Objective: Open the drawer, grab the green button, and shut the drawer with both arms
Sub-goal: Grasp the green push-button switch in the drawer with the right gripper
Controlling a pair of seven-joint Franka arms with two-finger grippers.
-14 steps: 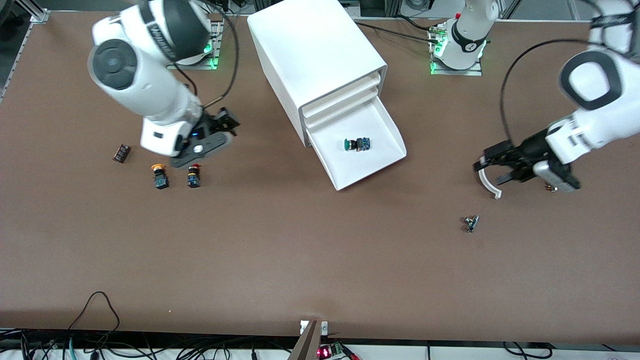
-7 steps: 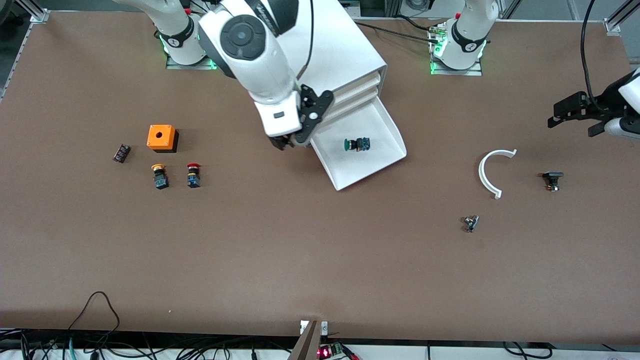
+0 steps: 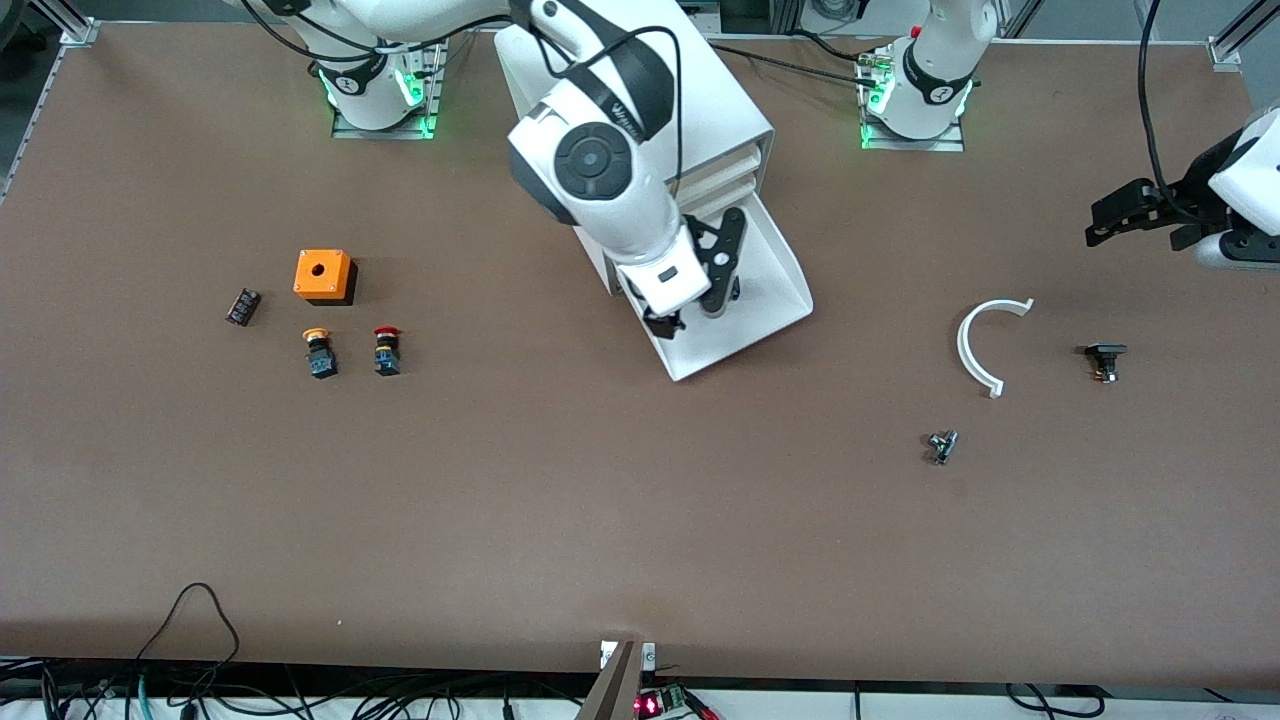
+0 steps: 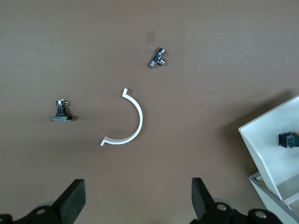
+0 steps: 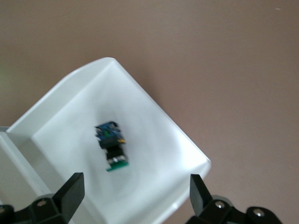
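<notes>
The white cabinet (image 3: 720, 110) stands at the table's back middle, its lowest drawer (image 3: 762, 318) pulled out. The green-capped button (image 5: 111, 144) lies on its side in the drawer (image 5: 154, 140). In the front view the right arm hides it, apart from a blue edge. My right gripper (image 3: 688, 317) hangs open and empty over the drawer, with the button between and ahead of its fingers (image 5: 70, 191). My left gripper (image 3: 1140, 215) is open and empty in the air over the left arm's end of the table. Its wrist view shows the drawer (image 4: 268, 140) and the button (image 4: 288, 139).
A white curved piece (image 3: 985, 345), a black part (image 3: 1103, 360) and a small metal part (image 3: 941, 445) lie toward the left arm's end. An orange box (image 3: 323, 275), a yellow-capped button (image 3: 318, 352), a red-capped button (image 3: 386, 350) and a small dark part (image 3: 242, 306) lie toward the right arm's end.
My right arm has swung from over the orange box and the loose buttons to over the open drawer. My left gripper has drawn away from the white curved piece toward its end of the table.
</notes>
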